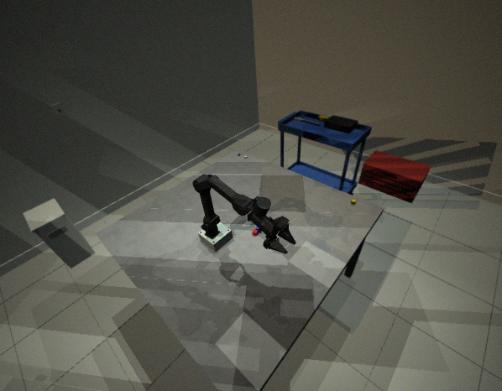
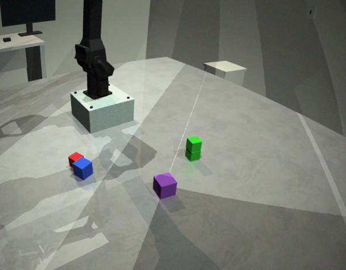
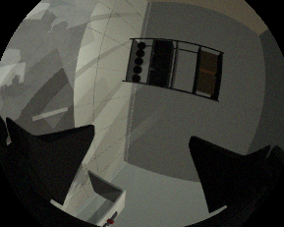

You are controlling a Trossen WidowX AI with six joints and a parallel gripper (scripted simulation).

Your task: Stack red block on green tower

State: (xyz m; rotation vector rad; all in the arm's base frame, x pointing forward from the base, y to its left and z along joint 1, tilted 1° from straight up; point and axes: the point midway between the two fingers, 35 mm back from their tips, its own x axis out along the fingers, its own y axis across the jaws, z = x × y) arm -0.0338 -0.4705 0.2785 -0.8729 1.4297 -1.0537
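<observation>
The red block sits on the table, just behind the blue block in the exterior view, close to or touching it. The green tower is two green blocks, one on the other, upright to the right of the red block. The tower does not show in the top view, where the arm covers that area. My gripper is open and empty, raised above the table, out beyond the red block from the base. It is out of view in the exterior view. No block shows in the wrist view.
A blue block sits against or beside the red one. A purple block stands in front of the green tower, to its left. The arm's pale base block is behind the blocks. A blue cart stands beyond the table.
</observation>
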